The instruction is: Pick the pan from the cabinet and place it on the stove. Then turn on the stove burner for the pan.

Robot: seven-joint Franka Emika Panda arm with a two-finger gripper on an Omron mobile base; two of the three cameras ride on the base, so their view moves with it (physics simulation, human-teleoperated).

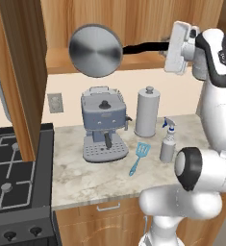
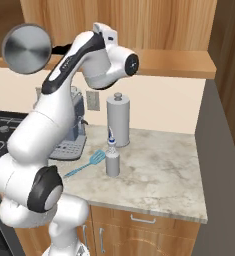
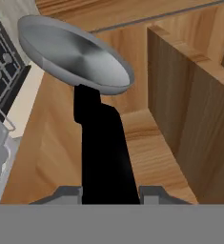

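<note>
While clamped on its black handle, claw (image 3: 108, 193) holds pan (image 1: 95, 50) out ahead, airborne.

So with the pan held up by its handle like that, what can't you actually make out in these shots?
- Stove: left base view's edge cuts it off, so the knobs' settings can't be read.
- Gripper contact on the pan handle: the black handle covers the fingers' inner faces in the hand view.
- Cabinet interior: only partly visible in the hand view.
- Coffee machine: the arm hides most of it in the right base view.
</note>
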